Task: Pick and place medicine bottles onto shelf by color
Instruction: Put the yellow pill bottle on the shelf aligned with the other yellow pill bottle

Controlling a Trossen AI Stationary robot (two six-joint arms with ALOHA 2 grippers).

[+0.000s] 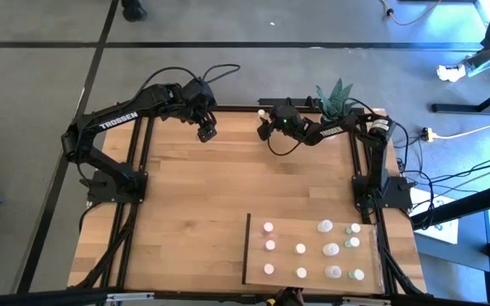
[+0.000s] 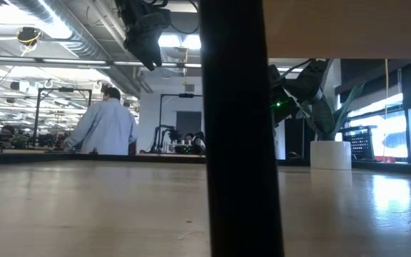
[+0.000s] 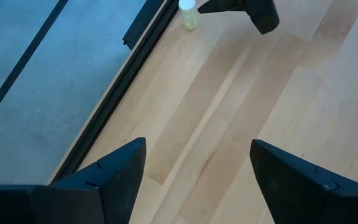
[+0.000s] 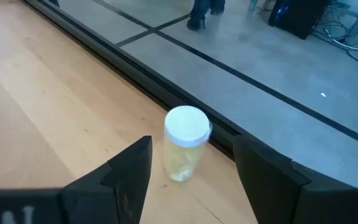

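A small medicine bottle (image 4: 185, 149) with a white cap and pale yellow contents stands upright on the tabletop near the far edge; it also shows in the high view (image 1: 263, 111) and the left wrist view (image 3: 188, 14). My right gripper (image 4: 192, 140) (image 1: 267, 124) is low beside it and open, one finger on either side of the bottle and apart from it. My left gripper (image 1: 207, 130) (image 3: 197, 146) hangs open above bare table, to the bottle's left. The shelf (image 1: 258, 246) lies at the near right and bears several bottles (image 1: 300, 249), pink, pale and greenish.
A white pot with a green plant (image 1: 334, 100) (image 2: 330, 153) stands at the far right corner, behind my right arm. The table's dark frame rail (image 4: 135, 62) runs just beyond the bottle. A dark upright bar (image 2: 237, 128) blocks the middle of the low view. A person (image 2: 105, 125) stands in the room beyond.
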